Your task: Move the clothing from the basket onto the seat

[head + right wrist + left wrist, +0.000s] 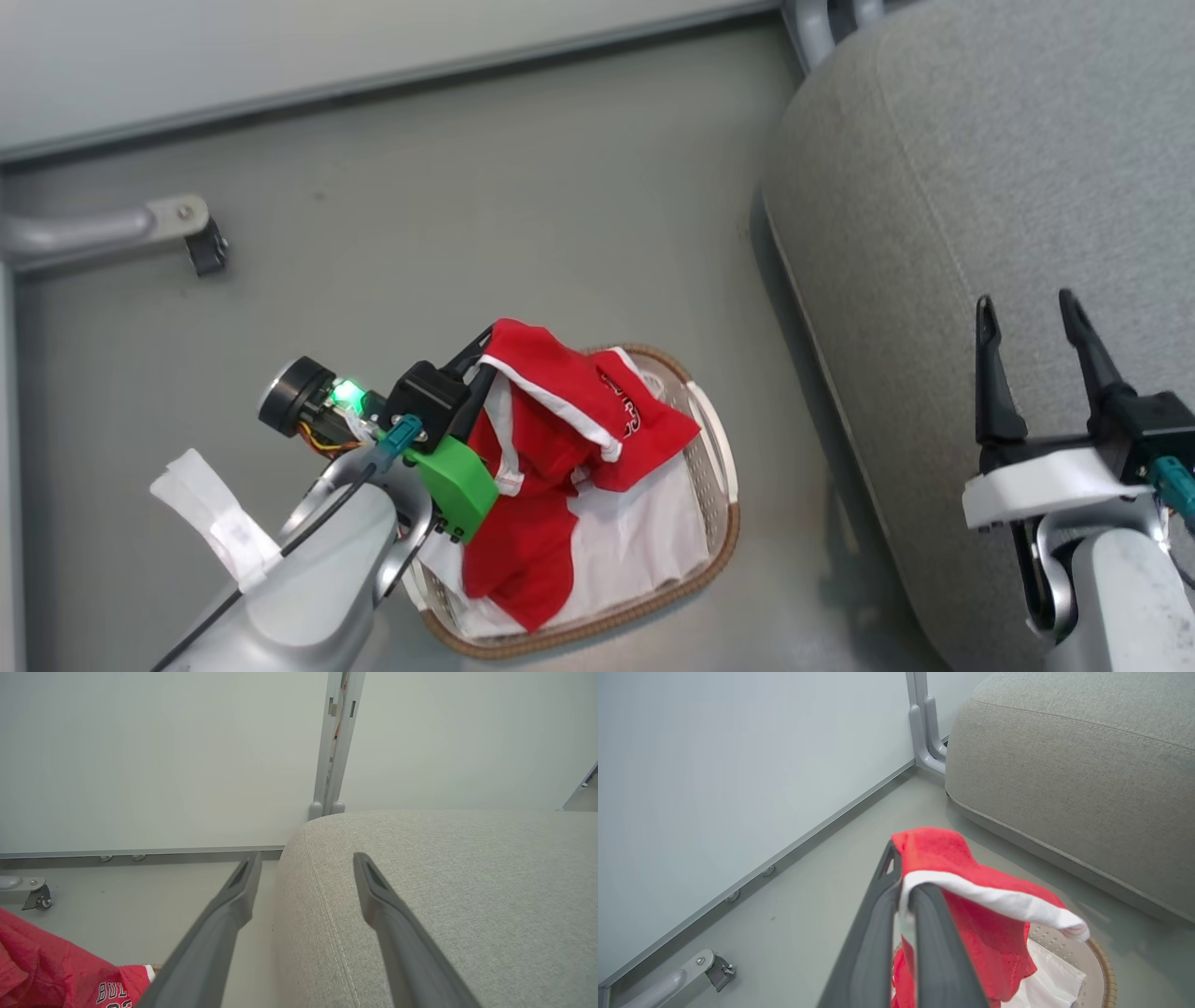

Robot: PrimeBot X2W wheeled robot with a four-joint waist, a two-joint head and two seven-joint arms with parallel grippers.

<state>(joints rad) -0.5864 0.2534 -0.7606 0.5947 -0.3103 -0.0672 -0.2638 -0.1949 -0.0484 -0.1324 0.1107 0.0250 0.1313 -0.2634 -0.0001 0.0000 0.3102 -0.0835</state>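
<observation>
My left gripper (484,355) is shut on the red clothing (551,439), a jersey with white trim and dark lettering, lifted above the basket (724,485). The garment drapes over the fingertips and hangs down into the basket onto the white lining (644,551). In the left wrist view the cloth (971,891) is pinched between the fingers (924,933). The grey seat (980,187) lies at the right; my right gripper (1027,317) hovers open over its front part, nothing between its fingers (392,914). A corner of the jersey (56,975) shows at the lower left of the right wrist view.
A grey wall and baseboard (373,84) run along the back. A metal leg with a caster (201,245) stands on the floor at the left. A frame post (924,728) rises in the corner beside the seat. Bare floor (513,205) lies between basket and wall.
</observation>
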